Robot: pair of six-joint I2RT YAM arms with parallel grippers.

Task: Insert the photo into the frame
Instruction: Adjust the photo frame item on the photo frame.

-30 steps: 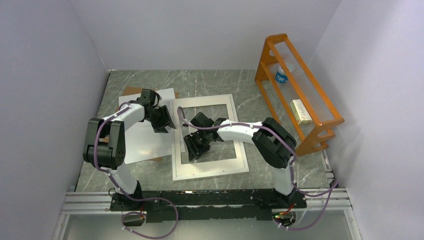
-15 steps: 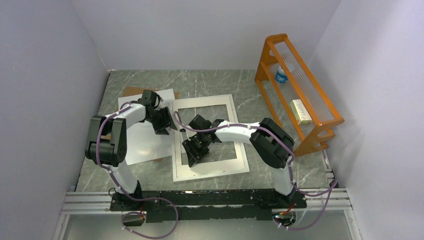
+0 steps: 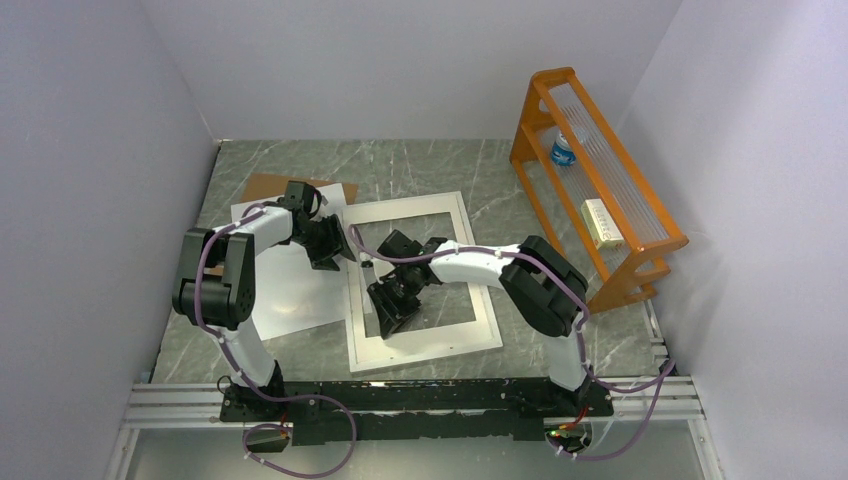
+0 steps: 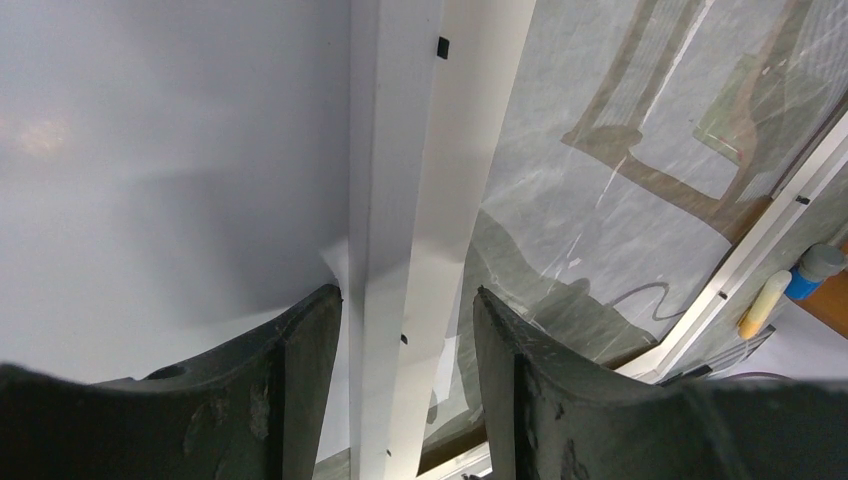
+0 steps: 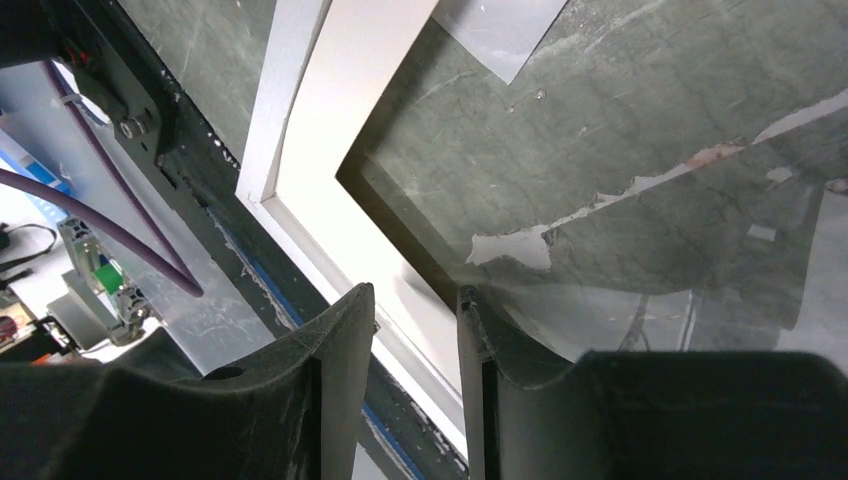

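Note:
The frame [image 3: 425,346], white-bordered, lies flat at the table's centre. My left gripper [image 3: 330,247] is at its left rail. In the left wrist view the jaws [image 4: 408,292] are part open astride that white rail [image 4: 400,150], which has small black tabs. A plain white sheet [image 3: 285,285] lies left of the frame. It looks like the photo reverse side up [image 4: 150,150], and no printed side shows. My right gripper [image 3: 392,300] is low over the glass inside the frame's opening. Its fingers [image 5: 416,290] stand a narrow gap apart with nothing between them, near the frame's inner corner [image 5: 275,100].
A brown backing board [image 3: 268,186] sticks out from under the white sheet at the far left. An orange rack [image 3: 600,190] with a bottle and a small box stands at the right. The arms' mounting rail [image 3: 420,395] runs along the near edge.
The frame has turned slightly, its near end going right. The white sheet has shifted, baring more brown board. My right gripper has moved toward the near side inside the frame.

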